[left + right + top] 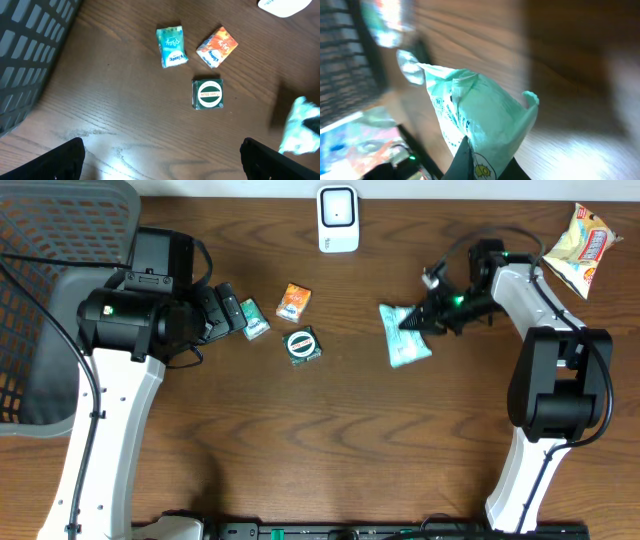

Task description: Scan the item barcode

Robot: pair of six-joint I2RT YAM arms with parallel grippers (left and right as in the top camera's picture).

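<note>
A mint-green bag (407, 340) hangs in the air right of the table's middle, and my right gripper (417, 320) is shut on its upper edge. In the right wrist view the bag (480, 112) fills the centre, pinched between the dark fingertips (465, 162). A white scanner (338, 218) stands at the back edge and shows as a white corner (285, 6) in the left wrist view. My left gripper (232, 312) hangs open at the left with nothing between its fingers (67, 160). Ahead of it lie a teal packet (171, 46), an orange packet (217, 46) and a green square packet (208, 94).
A yellow snack bag (580, 245) lies at the back right corner. A grey plastic basket (45, 290) stands at the table's left side. The teal packet (254, 320), orange packet (294, 301) and green square packet (303, 345) sit left of centre.
</note>
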